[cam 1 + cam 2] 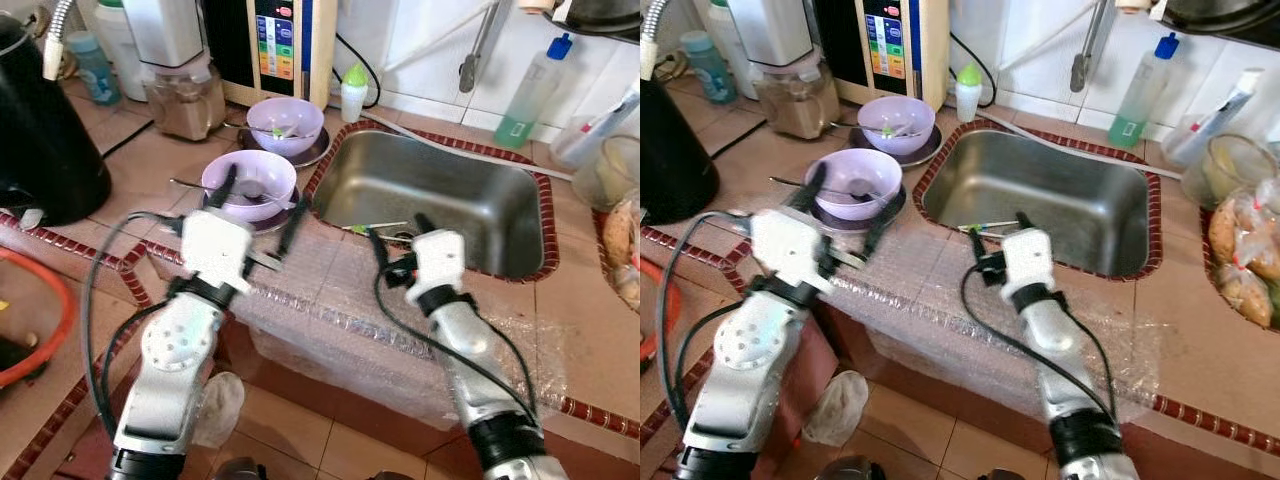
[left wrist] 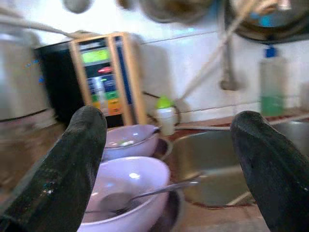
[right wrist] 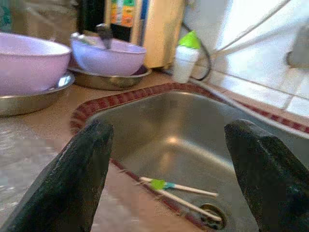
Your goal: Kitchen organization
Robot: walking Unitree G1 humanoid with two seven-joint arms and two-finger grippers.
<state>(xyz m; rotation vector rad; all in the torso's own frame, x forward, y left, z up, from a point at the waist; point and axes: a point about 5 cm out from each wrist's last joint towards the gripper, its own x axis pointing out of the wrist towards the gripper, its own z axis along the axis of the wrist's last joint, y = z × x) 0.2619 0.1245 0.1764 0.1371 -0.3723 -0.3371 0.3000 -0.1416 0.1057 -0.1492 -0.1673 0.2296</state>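
Two lilac bowls stand on metal plates left of the steel sink. The near bowl holds a spoon; the far bowl has scraps in it. My left gripper is open, its fingers either side of the near bowl's front, just short of it. At the sink's front rim my right gripper hangs open with nothing in it. A thin green-tipped stick or brush lies on the sink bottom by the drain.
Bubble wrap covers the counter's front edge. A black appliance stands far left, a blender and microwave oven behind the bowls. A small green-capped bottle, a soap bottle and bagged food surround the sink.
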